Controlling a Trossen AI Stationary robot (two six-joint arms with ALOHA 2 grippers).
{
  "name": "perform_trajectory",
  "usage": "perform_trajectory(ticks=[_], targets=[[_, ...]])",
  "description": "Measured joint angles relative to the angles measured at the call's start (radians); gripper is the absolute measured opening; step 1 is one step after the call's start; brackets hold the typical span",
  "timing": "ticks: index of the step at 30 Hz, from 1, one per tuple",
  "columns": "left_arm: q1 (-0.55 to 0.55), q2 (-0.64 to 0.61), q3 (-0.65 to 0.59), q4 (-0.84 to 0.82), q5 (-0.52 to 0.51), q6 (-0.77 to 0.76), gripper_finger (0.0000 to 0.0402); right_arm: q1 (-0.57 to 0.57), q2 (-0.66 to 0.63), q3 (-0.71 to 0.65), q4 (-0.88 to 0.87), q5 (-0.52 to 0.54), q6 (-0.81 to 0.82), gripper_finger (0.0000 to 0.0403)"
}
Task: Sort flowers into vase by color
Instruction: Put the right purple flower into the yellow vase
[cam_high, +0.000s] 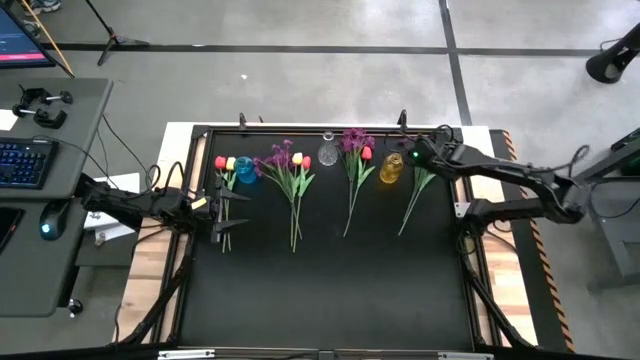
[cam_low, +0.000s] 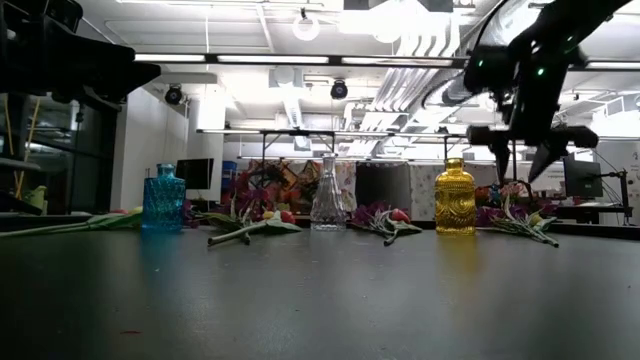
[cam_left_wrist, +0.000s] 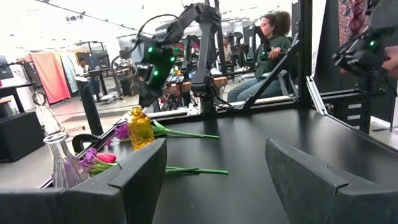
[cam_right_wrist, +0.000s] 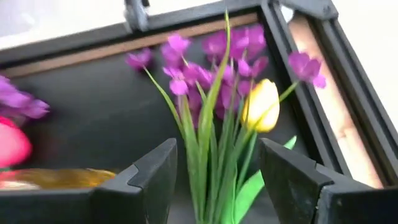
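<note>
Fingers on my right gripper (cam_right_wrist: 214, 177) are spread wide, hanging over the bunch by the table's (cam_high: 330, 290) far right corner, so I can drop down on a stem. My left gripper (cam_high: 218, 205) waits open at the left edge near another bunch (cam_high: 226, 175). Three vases stand in a row, blue vase (cam_high: 246, 170), clear vase (cam_high: 328, 152) and yellow vase (cam_high: 391, 168), so each color gets one. The yellow tulip (cam_right_wrist: 261, 104) sits among purple blossoms (cam_right_wrist: 233, 53), so I think it goes first.

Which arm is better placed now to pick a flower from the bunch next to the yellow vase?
Probably the right arm. The right gripper hangs open directly above that bunch beside the yellow vase. The left gripper is open at the table's far left, near the blue vase.
</note>
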Motion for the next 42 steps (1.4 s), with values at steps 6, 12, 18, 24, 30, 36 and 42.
perform_trajectory(ticks=[6, 12, 18, 24, 30, 36, 42], targets=[[0.000, 0.000, 0.000, 0.000, 0.000, 0.000, 0.0262, -0.026, 0.149, 0.000, 0.009, -0.076, -0.033, 0.0213], [0.000, 0.000, 0.000, 0.000, 0.000, 0.000, 0.0262, -0.036, 0.247, 0.000, 0.052, -0.159, -0.075, 0.0213], [0.000, 0.000, 0.000, 0.000, 0.000, 0.000, 0.0262, -0.036, 0.287, 0.000, 0.074, -0.176, -0.072, 0.0213], [0.000, 0.000, 0.000, 0.000, 0.000, 0.000, 0.0262, -0.036, 0.297, 0.000, 0.075, -0.176, -0.057, 0.0213], [0.000, 0.000, 0.000, 0.000, 0.000, 0.000, 0.0262, -0.036, 0.297, 0.000, 0.075, -0.176, -0.050, 0.0213], [0.000, 0.000, 0.000, 0.000, 0.000, 0.000, 0.0262, -0.036, 0.297, 0.000, 0.074, -0.170, -0.047, 0.0175], [0.000, 0.000, 0.000, 0.000, 0.000, 0.000, 0.0262, -0.036, 0.297, 0.000, 0.071, -0.162, -0.047, 0.0060]])
